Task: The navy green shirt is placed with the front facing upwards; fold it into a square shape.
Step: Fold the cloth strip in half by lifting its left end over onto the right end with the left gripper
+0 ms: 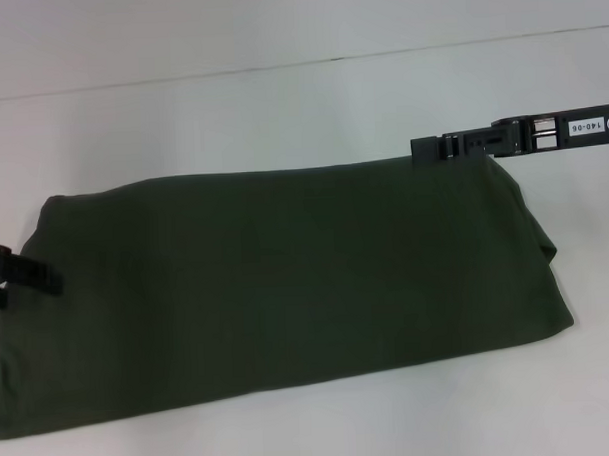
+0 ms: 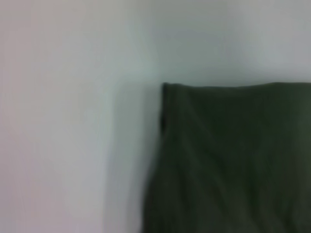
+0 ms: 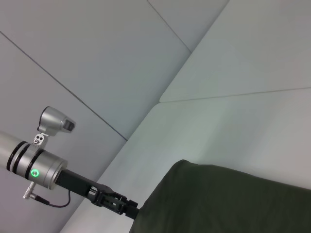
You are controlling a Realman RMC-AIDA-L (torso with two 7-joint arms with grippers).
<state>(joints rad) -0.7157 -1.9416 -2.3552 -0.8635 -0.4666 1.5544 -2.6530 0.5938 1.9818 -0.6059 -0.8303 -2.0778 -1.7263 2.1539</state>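
The navy green shirt lies on the white table as a long folded band with only plain green cloth showing; no print or collar is visible. It also shows in the left wrist view and in the right wrist view. My left gripper is at the band's left edge, above the cloth; it also shows in the right wrist view. My right gripper reaches in from the right and sits at the band's far edge near the far right corner.
The white table extends beyond the shirt toward the far side, where a seam line crosses it. A narrow strip of table shows in front of the shirt. The left arm's silver wrist and camera stand beyond the shirt's left end.
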